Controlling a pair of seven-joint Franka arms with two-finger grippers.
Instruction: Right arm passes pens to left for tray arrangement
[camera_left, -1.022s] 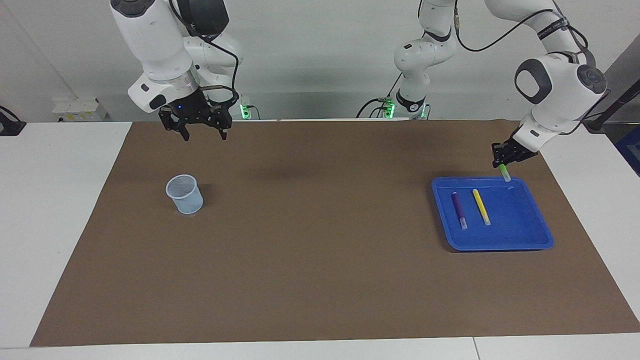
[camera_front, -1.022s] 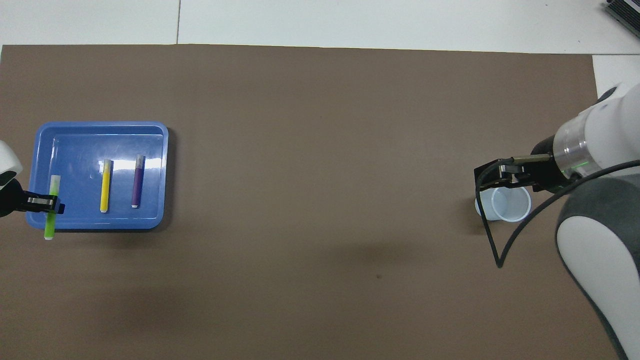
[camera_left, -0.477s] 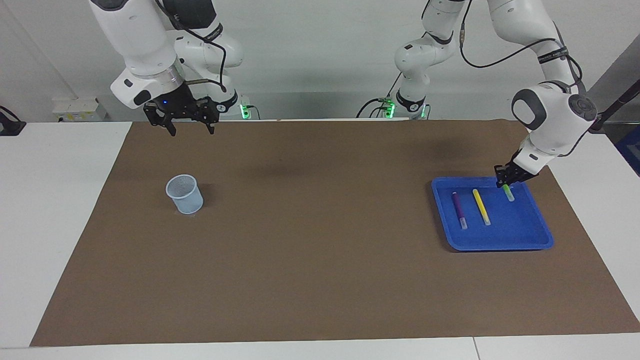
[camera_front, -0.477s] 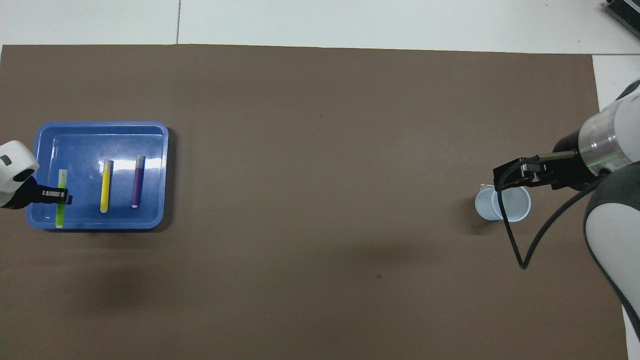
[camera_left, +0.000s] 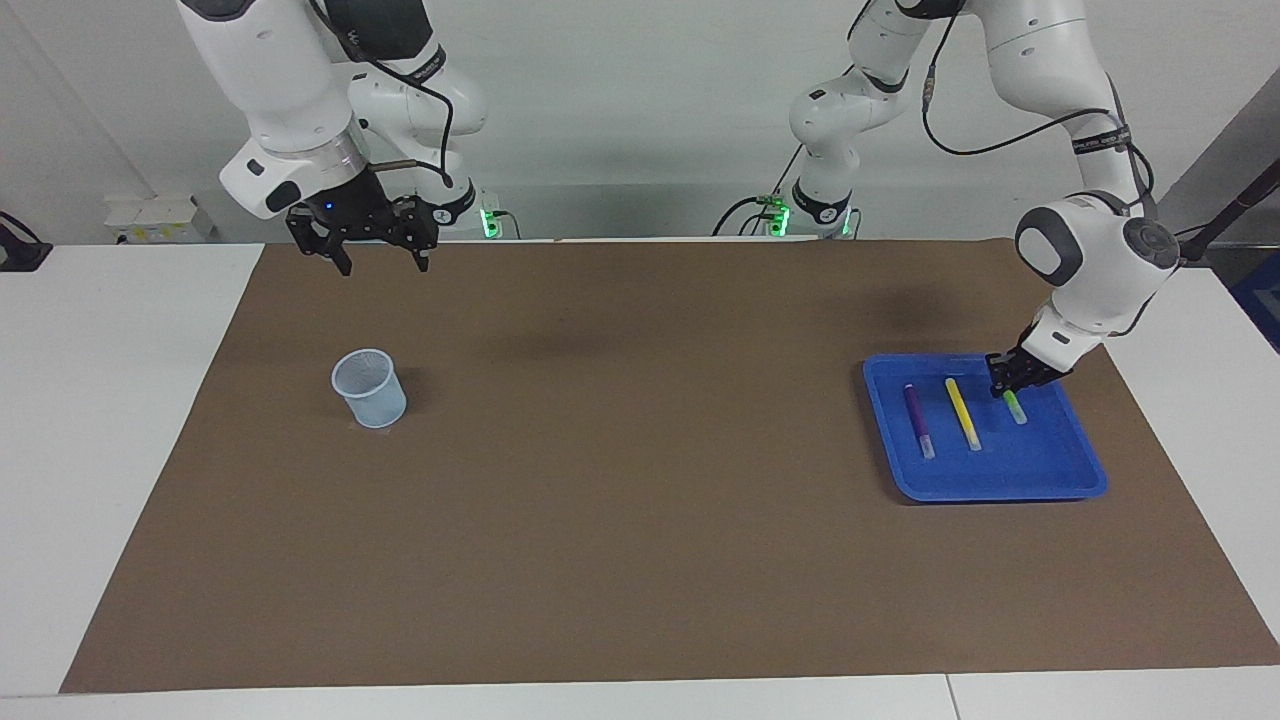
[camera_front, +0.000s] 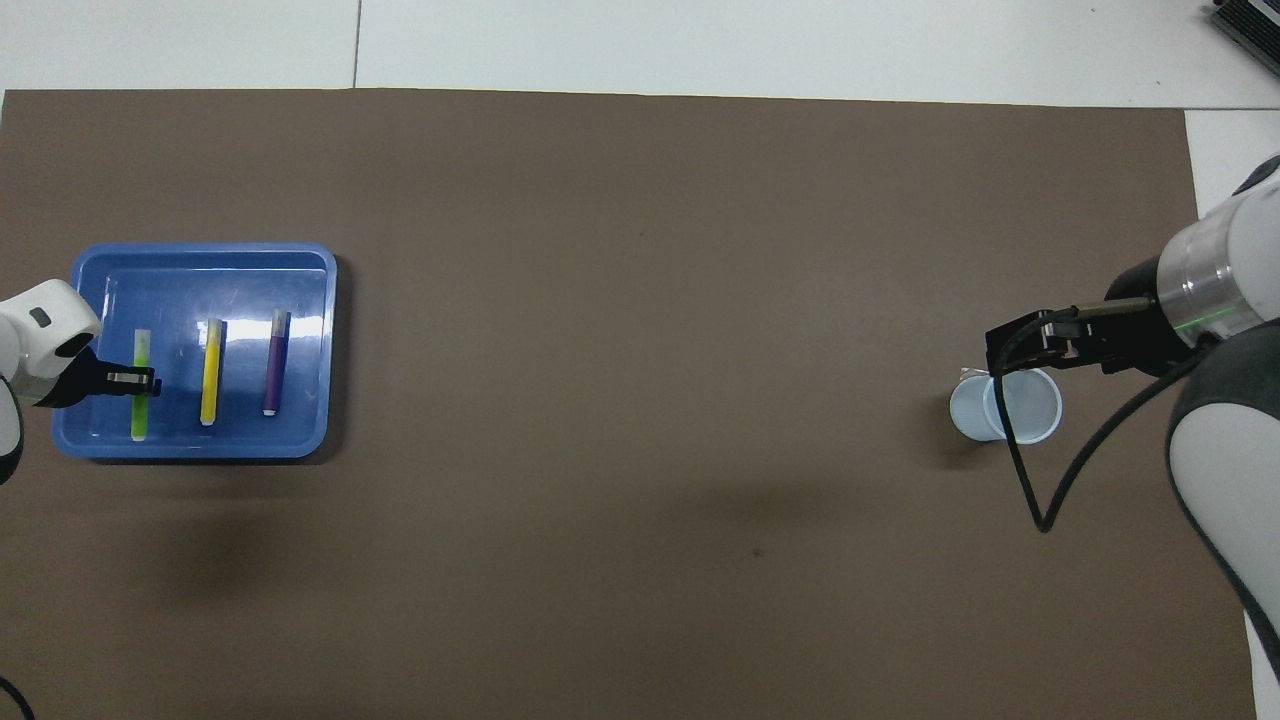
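The blue tray (camera_left: 985, 490) lies at the left arm's end of the table. In it the purple pen (camera_left: 917, 420) and the yellow pen (camera_left: 962, 412) lie side by side. My left gripper (camera_left: 1005, 386) is shut on the green pen (camera_left: 1015, 408) and holds it low inside the tray beside the yellow pen. The overhead view shows the tray (camera_front: 200, 250), the green pen (camera_front: 140, 400), yellow pen (camera_front: 210, 370), purple pen (camera_front: 273, 360) and left gripper (camera_front: 133, 380). My right gripper (camera_left: 385, 260) is open and empty, raised over the mat by the cup; it also shows in the overhead view (camera_front: 1008, 352).
A small translucent pale-blue cup (camera_left: 370, 388) stands upright on the brown mat (camera_left: 620, 480) at the right arm's end; it also shows in the overhead view (camera_front: 1010, 410). A black cable hangs from the right wrist over the cup.
My left gripper has come down with the green pen from over the tray's rim into the tray, closer to the yellow pen. My right gripper rose and drew back, then held still.
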